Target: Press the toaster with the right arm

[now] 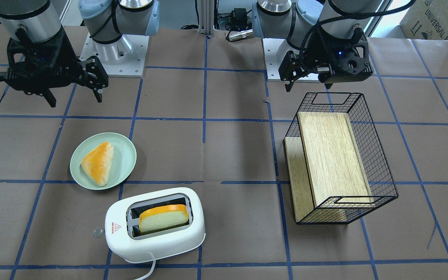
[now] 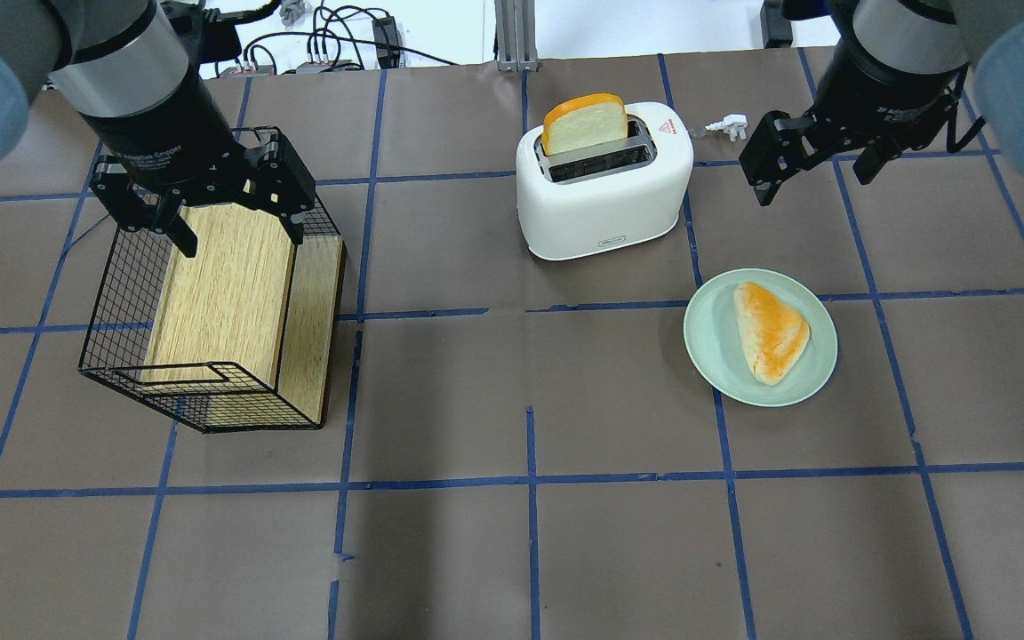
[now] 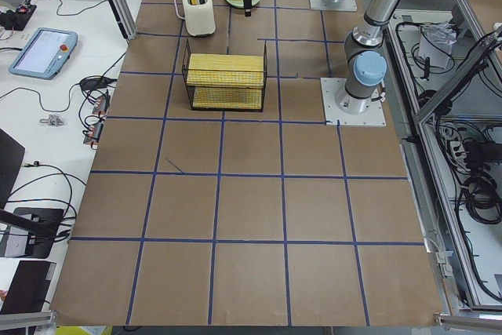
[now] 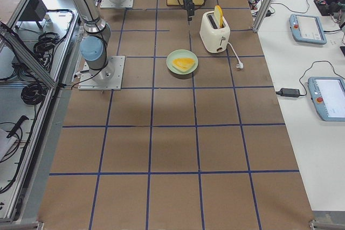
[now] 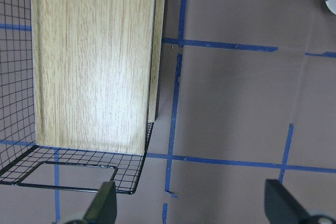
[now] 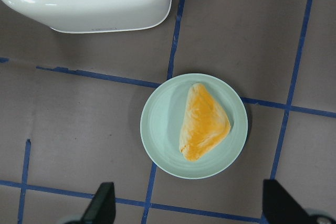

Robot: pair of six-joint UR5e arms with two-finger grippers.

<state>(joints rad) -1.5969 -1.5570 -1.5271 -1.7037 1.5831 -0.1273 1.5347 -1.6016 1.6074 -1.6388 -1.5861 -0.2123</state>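
The glossy white toaster [image 1: 156, 233] stands at the table's far side, with a slice of bread [image 1: 163, 217] upright in one slot and its small clear lever knob [image 1: 97, 232] on the end. It also shows in the overhead view [image 2: 605, 191] and at the top of the right wrist view [image 6: 89, 3]. My right gripper [image 2: 814, 173] is open and empty, hovering above the table beside the toaster's lever end, apart from it. It shows in the front view [image 1: 75, 99] too. My left gripper [image 2: 238, 238] is open and empty over the black wire basket [image 2: 121, 293].
A pale green plate [image 2: 708, 347] with a triangular bread piece [image 2: 772, 331] lies below the right gripper, near the toaster. The wire basket holds a wooden board [image 1: 331, 155]. The toaster's white cord and plug [image 2: 725, 126] lie behind it.
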